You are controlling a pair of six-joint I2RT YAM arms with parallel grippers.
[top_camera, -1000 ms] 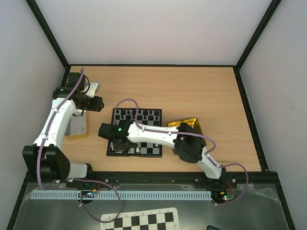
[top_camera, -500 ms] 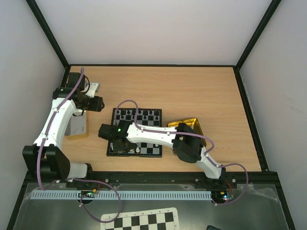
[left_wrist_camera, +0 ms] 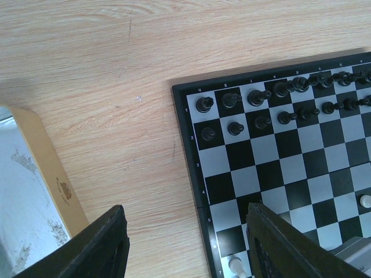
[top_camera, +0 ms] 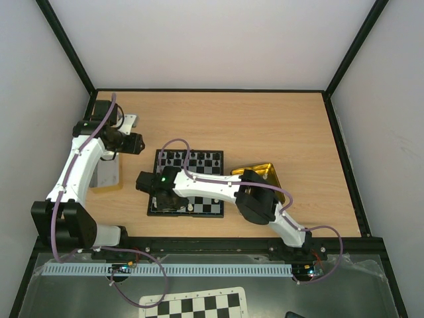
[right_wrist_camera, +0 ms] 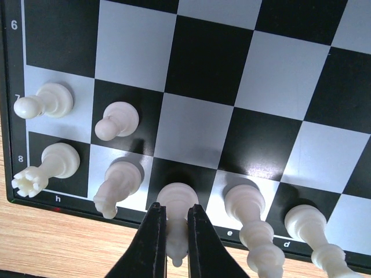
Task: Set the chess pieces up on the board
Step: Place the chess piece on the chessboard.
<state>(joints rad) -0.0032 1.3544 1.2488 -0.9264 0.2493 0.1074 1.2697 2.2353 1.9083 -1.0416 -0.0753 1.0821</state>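
Black jaws of the left arm are held apart and empty by the worktop's left edge, probably kept clear of the board laid toward the near edge. A cream-white bishop is clamped in the right arm's jaws, steadied upright on its back-rank square beside the knight.

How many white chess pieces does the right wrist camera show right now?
7. Five on the board edge row: rook, knight, bishop between the right gripper fingers, then two taller pieces. Two pawns stand one row in. Others may sit outside the frame.
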